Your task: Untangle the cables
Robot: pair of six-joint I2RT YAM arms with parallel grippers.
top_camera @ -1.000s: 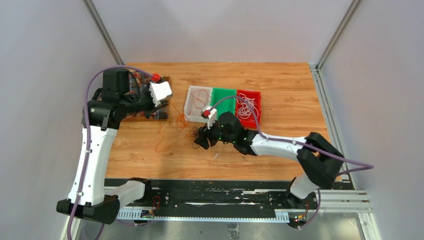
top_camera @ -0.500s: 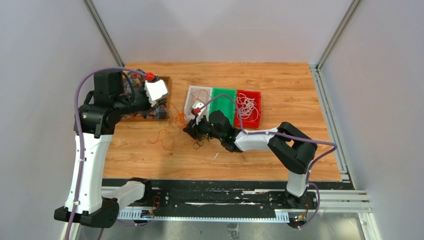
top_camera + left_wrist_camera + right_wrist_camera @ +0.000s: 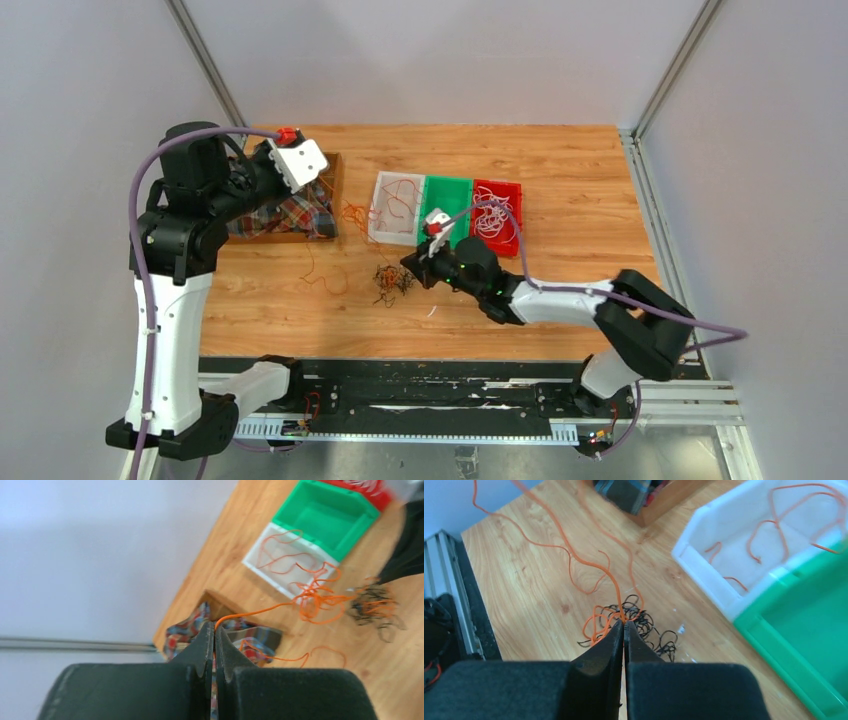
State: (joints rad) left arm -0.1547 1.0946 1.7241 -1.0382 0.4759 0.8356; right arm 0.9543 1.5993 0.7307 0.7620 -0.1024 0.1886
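A knot of dark and orange cables (image 3: 392, 282) lies on the wooden table in front of the bins. My right gripper (image 3: 624, 624) is shut in the air above the knot, pinching an orange cable (image 3: 574, 555) that rises away to the upper left. The dark loops (image 3: 656, 635) lie on the table below its tips. My left gripper (image 3: 214, 625) is shut on the end of an orange cable (image 3: 260, 611), which stretches from its tips to orange loops (image 3: 320, 600) beside the white bin. Another orange strand (image 3: 322, 276) trails on the table left of the knot.
Three bins stand in a row: a white bin (image 3: 377, 208) holding orange cables, a green bin (image 3: 447, 200), and a red bin (image 3: 517, 220) holding white cables (image 3: 492, 215). A wooden box (image 3: 336, 172) with a plaid cloth (image 3: 285, 215) sits at the left, under my left wrist.
My right gripper has shut. My left arm has pulled up and back, drawing its orange cable out.
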